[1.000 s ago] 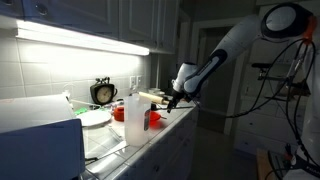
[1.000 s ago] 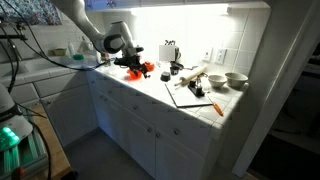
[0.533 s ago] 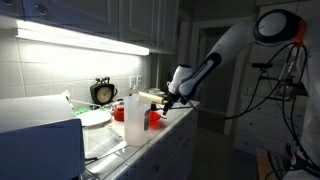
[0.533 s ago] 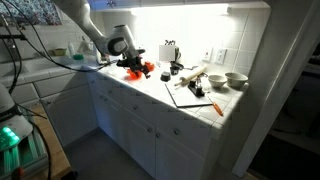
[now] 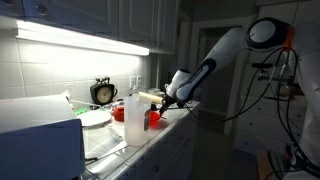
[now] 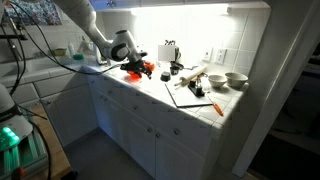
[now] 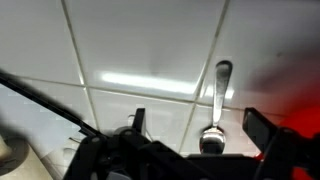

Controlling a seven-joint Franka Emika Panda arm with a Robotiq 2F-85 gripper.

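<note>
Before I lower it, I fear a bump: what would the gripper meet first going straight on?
Probably the metal spoon, lying on the tiled counter right ahead of the open gripper; depth is unclear.

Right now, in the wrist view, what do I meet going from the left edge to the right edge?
Black edge of the white board → one gripper finger → spoon → the other gripper finger → red object, blurred.

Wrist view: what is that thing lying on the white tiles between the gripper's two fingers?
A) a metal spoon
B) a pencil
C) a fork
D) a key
A: a metal spoon lies on the tiled counter, its rounded bowl toward the open gripper and its slim handle pointing away.
</note>
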